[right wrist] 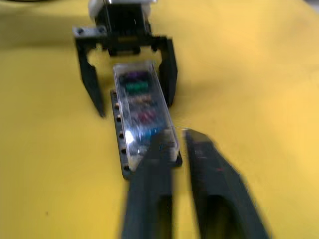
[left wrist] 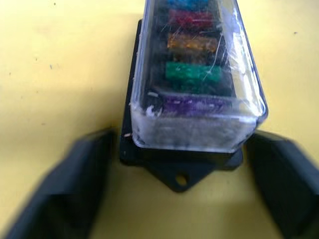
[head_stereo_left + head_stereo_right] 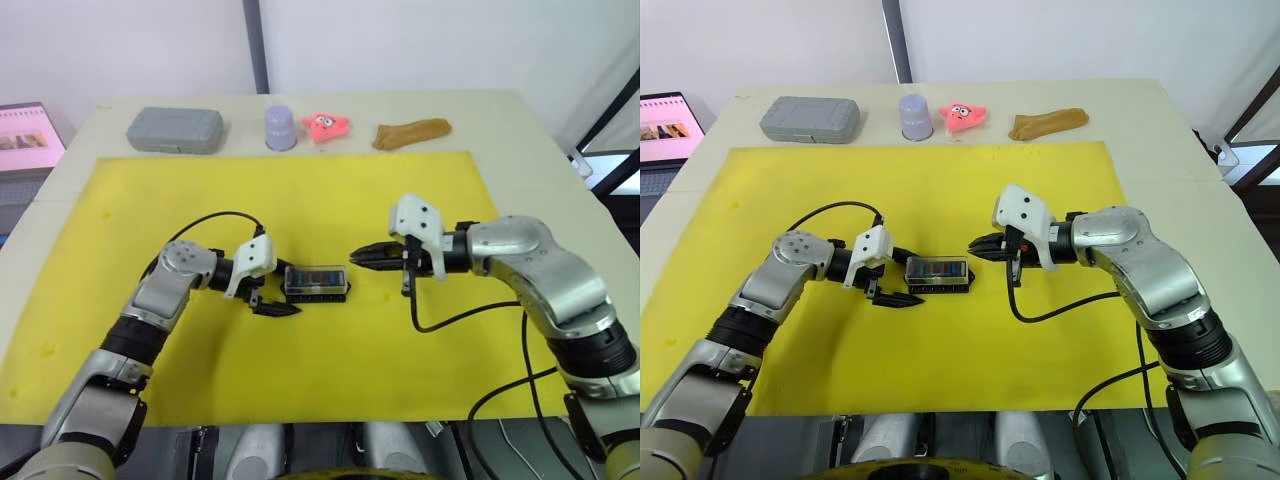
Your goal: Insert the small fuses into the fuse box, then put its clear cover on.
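Hands face each other low over the yellow mat (image 3: 150, 190): my left hand (image 3: 272, 300) spread wide at one end of the small black fuse box (image 3: 315, 293), my right hand (image 3: 362, 256) nearly closed, empty, at the other. I count five coloured fuses (image 2: 192, 73) under its transparent rectangular cover (image 2: 199, 124), on the desk (image 3: 520, 130). Beyond: grey case (image 3: 174, 130), lavender cup (image 3: 280, 127).

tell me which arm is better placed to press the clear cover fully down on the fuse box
Probably the right. The right gripper points at the clear cover on the fuse box with fingers nearly together. The left gripper is open, straddling the box's tab end, suited to steadying it.
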You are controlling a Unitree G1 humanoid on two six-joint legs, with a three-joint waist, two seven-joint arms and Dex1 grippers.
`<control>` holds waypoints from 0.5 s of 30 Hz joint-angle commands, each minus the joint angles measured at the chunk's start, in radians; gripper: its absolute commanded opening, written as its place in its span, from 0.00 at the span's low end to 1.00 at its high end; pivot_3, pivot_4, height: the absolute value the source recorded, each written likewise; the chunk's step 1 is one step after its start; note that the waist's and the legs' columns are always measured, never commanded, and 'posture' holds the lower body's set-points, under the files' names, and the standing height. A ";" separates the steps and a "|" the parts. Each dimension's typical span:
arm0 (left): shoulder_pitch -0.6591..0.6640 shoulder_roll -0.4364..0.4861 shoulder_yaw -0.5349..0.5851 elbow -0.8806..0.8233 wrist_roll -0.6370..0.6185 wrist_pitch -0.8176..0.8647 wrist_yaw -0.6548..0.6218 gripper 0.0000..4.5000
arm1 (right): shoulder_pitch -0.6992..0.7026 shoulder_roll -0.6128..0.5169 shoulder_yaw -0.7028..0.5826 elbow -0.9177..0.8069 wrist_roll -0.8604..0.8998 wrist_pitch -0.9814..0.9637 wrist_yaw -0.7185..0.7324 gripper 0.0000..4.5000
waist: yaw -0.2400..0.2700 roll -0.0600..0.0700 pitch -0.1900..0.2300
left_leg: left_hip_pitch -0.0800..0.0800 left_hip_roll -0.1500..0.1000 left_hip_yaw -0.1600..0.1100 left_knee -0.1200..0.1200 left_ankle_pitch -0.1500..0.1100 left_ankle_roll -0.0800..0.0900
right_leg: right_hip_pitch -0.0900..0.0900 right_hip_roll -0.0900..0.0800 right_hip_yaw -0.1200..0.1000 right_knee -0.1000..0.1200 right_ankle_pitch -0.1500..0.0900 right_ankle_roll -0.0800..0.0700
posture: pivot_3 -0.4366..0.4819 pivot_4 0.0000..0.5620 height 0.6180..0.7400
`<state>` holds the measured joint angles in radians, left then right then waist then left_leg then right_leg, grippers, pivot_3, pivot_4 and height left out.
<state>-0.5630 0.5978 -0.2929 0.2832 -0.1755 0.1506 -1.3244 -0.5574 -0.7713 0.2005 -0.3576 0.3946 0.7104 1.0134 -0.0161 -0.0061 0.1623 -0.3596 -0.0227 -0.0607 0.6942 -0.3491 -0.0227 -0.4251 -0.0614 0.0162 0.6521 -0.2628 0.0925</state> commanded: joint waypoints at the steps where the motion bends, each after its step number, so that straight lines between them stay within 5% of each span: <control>1: 0.001 0.084 0.032 0.013 0.039 0.037 0.004 1.00 | 0.011 -0.048 -0.056 -0.033 0.012 -0.033 0.035 0.52 | -0.002 0.000 0.000 | 0.000 0.000 0.000 0.000 0.000 0.000 | 0.000 0.000 0.000 0.000 0.000 0.000 | 0.48 0.27 1.00; 5: 0.052 0.205 0.094 -0.073 -0.011 0.082 -0.037 1.00 | 0.036 -0.135 -0.102 -0.020 0.009 -0.082 0.096 0.95 | -0.008 0.000 0.001 | 0.000 0.001 0.001 -0.002 0.000 0.000 | -0.001 0.000 0.001 -0.001 0.000 0.000 | 0.48 0.27 1.00; 15: 0.234 0.475 0.485 -0.446 -0.270 0.401 -0.012 1.00 | 0.129 -0.369 -0.256 0.081 0.028 -0.206 0.306 0.98 | 0.007 -0.002 0.008 | -0.002 0.001 0.002 -0.007 0.000 0.000 | -0.003 -0.001 0.001 -0.005 0.000 0.000 | 0.48 0.27 1.00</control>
<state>-0.3334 1.0502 0.1113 -0.0900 -0.3914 0.5074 -1.3483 -0.4355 -1.1210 -0.0001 -0.2884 0.4153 0.5421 1.2884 -0.0093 -0.0081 0.1706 -0.3620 -0.0220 -0.0591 0.6872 -0.3492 -0.0227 -0.4280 -0.0636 0.0169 0.6462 -0.2629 0.0923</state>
